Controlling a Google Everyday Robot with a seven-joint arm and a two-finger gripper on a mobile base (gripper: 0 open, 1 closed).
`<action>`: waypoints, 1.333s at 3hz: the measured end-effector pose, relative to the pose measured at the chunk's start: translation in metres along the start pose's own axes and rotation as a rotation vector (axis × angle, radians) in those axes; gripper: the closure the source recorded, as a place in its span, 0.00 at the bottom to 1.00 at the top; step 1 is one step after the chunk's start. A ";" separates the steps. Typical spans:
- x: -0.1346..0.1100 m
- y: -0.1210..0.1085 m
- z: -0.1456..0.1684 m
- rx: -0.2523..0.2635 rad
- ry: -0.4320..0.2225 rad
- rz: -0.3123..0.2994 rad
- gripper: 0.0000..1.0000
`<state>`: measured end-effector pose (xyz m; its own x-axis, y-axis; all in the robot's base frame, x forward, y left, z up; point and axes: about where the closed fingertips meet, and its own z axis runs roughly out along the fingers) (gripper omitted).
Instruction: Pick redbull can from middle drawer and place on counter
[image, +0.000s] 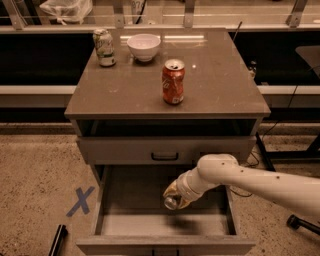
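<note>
The middle drawer stands pulled open below the counter, its pale floor showing. My white arm reaches into it from the right. My gripper is at the drawer's middle, shut on the redbull can. The can is slim and silvery, tilted with its round end toward the camera. It hangs a little above the drawer floor, with a shadow beneath it. The can's body is mostly hidden by the gripper.
On the counter stand an orange soda can, a green-and-white can and a white bowl. The shut upper drawer front sits just above the gripper. A blue X marks the floor on the left.
</note>
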<state>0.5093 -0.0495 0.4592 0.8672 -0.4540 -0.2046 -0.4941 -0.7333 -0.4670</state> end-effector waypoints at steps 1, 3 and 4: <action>-0.021 -0.010 -0.065 0.131 -0.035 -0.018 1.00; -0.025 0.018 -0.221 0.343 0.039 -0.118 1.00; -0.038 -0.001 -0.311 0.410 0.089 -0.310 1.00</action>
<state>0.4573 -0.1888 0.7344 0.9515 -0.3013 0.0622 -0.1346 -0.5897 -0.7963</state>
